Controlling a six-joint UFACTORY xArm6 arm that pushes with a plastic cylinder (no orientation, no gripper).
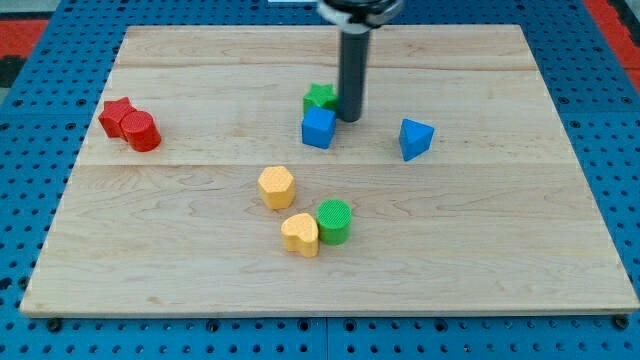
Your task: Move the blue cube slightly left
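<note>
The blue cube (318,128) sits a little above the middle of the wooden board (500,250). A green star block (320,98) stands just above it, touching or nearly touching. My tip (349,120) is at the end of the dark rod, right beside the blue cube's upper right side and to the right of the green star. A blue triangular block (415,138) lies further to the view's right of the tip.
A red star (116,115) and a red cylinder (142,132) sit together at the view's left. A yellow hexagon (276,187), a yellow heart (300,235) and a green cylinder (334,221) lie below the cube.
</note>
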